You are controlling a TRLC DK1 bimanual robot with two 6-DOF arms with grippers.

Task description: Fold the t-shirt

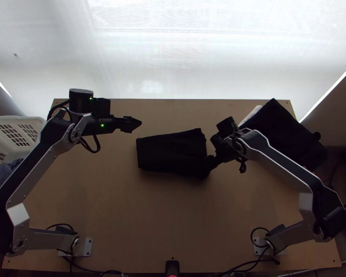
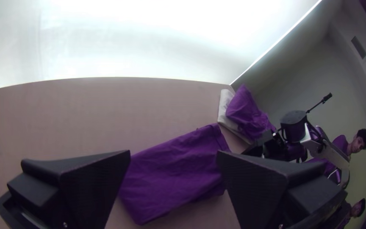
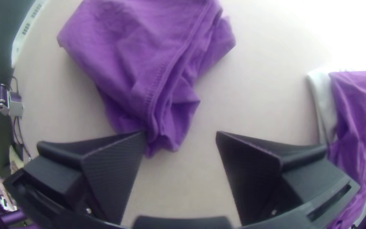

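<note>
1. Dark folded cloth t-shirt (image 1: 170, 150), mid-table!
2. Left gripper (image 1: 138, 123) near its far-left corner; wrist view: fingers wide.
3. Right gripper (image 1: 207, 165), wide too; its wrist view catches the bunched end.
4. Light wooden tabletop (image 1: 173, 212) stretches nearside.

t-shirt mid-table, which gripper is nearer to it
Right. The right gripper is at the right-hand end of the t-shirt; the left gripper hangs just past its far left corner, with a gap between.

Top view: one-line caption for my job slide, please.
Folded T-shirt on the table, open right end effector at one corner, open left end effector clear of the cloth.
</note>
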